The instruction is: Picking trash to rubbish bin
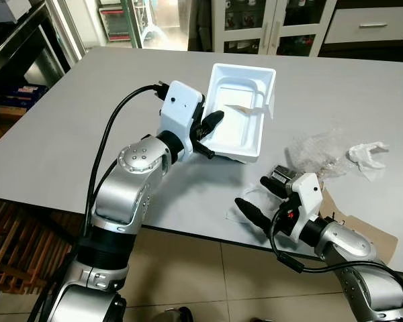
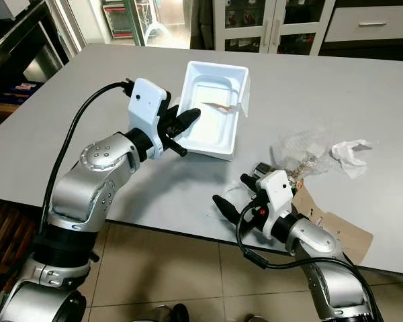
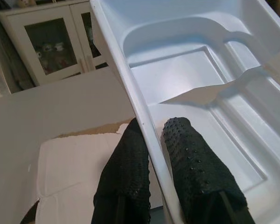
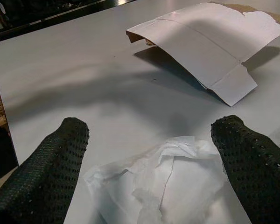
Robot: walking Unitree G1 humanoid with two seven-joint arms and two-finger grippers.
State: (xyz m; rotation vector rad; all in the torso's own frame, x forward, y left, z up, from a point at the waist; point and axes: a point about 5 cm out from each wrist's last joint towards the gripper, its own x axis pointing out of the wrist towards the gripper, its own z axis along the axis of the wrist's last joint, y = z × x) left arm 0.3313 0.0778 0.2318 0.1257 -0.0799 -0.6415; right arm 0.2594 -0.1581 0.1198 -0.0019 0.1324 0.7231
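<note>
Right hand [image 1: 260, 198] spread over tissue [image 4: 163, 191] on grey table [image 1: 87, 114] by cabinets [image 1: 269, 23].

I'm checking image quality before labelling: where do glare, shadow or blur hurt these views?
Left eye view: sharp, evenly lit; the white tray is bright but its ridges read. Left wrist view: the left gripper fingers pinching the tray rim are close and slightly soft. Right wrist view: the right gripper fingers are soft, and the folded card casts a soft shadow on the table.
</note>
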